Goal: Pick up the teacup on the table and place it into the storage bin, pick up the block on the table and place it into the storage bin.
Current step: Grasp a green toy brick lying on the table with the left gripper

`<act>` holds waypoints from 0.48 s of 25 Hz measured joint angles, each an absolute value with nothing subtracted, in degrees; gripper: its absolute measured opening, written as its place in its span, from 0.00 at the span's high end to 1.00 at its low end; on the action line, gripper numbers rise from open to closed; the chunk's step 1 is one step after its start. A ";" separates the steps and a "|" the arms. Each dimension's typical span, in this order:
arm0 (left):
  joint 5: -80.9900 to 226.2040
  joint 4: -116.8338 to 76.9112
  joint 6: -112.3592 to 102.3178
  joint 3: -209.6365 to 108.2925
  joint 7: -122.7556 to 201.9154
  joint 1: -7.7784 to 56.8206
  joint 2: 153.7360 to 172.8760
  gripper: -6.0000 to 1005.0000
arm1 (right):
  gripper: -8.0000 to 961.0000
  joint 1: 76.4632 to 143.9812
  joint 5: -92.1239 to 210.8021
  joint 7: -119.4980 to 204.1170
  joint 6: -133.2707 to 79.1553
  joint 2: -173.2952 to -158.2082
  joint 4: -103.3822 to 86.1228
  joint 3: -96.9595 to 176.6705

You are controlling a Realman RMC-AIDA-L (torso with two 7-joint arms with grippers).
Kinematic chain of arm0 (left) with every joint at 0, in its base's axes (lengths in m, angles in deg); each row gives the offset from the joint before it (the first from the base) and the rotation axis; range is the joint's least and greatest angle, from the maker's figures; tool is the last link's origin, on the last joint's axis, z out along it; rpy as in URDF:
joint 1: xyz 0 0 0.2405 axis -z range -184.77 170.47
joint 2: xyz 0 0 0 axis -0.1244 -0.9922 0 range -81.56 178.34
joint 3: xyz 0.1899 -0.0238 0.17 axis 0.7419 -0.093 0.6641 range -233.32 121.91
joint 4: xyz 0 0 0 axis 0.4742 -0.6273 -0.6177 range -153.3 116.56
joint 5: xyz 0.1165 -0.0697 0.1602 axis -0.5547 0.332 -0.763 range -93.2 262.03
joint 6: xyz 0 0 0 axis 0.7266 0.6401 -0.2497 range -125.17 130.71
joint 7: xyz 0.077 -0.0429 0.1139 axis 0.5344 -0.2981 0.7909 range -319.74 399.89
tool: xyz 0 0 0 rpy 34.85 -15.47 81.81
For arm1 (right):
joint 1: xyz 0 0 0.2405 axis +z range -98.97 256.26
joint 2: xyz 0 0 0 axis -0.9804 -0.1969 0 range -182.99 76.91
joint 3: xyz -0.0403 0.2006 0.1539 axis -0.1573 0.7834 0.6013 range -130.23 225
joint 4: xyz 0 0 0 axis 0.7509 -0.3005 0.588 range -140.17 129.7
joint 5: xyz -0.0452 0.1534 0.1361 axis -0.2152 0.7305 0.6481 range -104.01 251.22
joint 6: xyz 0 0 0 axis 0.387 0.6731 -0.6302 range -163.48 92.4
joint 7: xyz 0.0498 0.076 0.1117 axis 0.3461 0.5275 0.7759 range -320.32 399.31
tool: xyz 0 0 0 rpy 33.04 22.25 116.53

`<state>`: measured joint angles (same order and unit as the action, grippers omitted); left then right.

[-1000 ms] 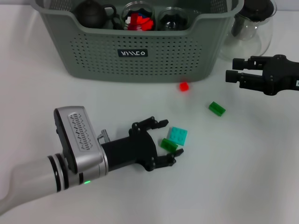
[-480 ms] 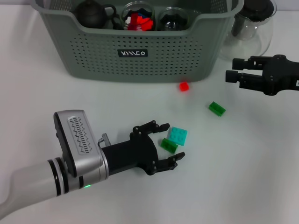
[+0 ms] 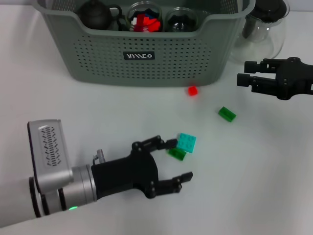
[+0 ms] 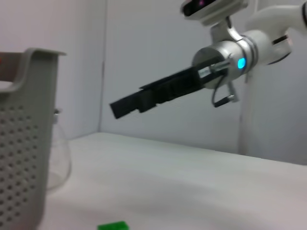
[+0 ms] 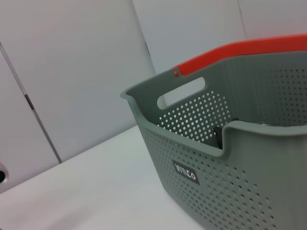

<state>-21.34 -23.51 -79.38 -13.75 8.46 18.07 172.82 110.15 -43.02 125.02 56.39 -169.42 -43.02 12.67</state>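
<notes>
Head view, near to far. At 7 o'clock the left gripper (image 3: 172,160) lies low over the white surface (image 3: 254,186), fingers spread wide and holding nothing. Compared with the frames from a second and half a second ago, the arm has drawn back toward 7 o'clock: the small green block (image 3: 177,153) that sat between the fingers now lies just inside the upper fingertip, still on the surface and touching the turquoise block (image 3: 187,142). Neither block has shifted. Judged from this, the grasp has not been made; the left arm would need a fresh approach before any block can go to the bin.

Toward 2 o'clock from centre lies a second green block (image 3: 227,114), well apart from the first pair; a small red block (image 3: 192,90) sits near the bin's front wall.

At 3 o'clock the right gripper (image 3: 242,72) hovers above the surface, parked, unchanged; its fingers are part open.

At 12 o'clock stands the storage bin (image 3: 146,49), already holding a dark teapot (image 3: 96,13) and two glass cups, one with red pieces. A glass pitcher (image 3: 264,27) stands beside it at 1 o'clock.
</notes>
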 joint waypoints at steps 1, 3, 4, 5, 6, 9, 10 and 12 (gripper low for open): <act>-22.25 -23.73 -79.49 -13.72 7.44 18.05 172.84 0.21 | 0.45 110.19 -43.02 125.01 56.40 -169.43 -43.03 12.67; -23.93 -23.75 -78.02 -13.71 5.11 18.54 172.85 0.22 | 0.45 110.21 -43.02 125.02 56.40 -169.52 -43.03 12.66; -24.51 -23.69 -77.21 -13.70 4.13 18.80 172.88 0.22 | 0.45 110.21 -43.02 125.01 56.39 -169.55 -43.03 12.67; -25.06 -23.56 -76.51 -13.69 3.19 19.10 172.90 0.22 | 0.45 110.21 -43.02 125.01 56.39 -169.56 -43.03 12.66; -25.48 -23.48 -76.00 -13.69 2.54 19.35 172.92 0.22 | 0.45 110.21 -43.02 125.01 56.39 -169.56 -43.03 12.67; -26.06 -23.36 -74.36 -13.69 1.12 20.03 173.00 0.22 | 0.45 110.13 -43.02 125.01 56.39 -169.58 -43.02 12.67; -26.00 -23.35 -73.67 -13.70 0.70 20.23 173.02 0.22 | 0.45 110.05 -43.02 125.01 56.39 -169.58 -43.03 12.67; -25.85 -23.34 -72.17 -13.71 -0.45 20.77 173.05 0.22 | 0.45 109.92 -43.02 125.01 56.39 -169.58 -43.02 12.67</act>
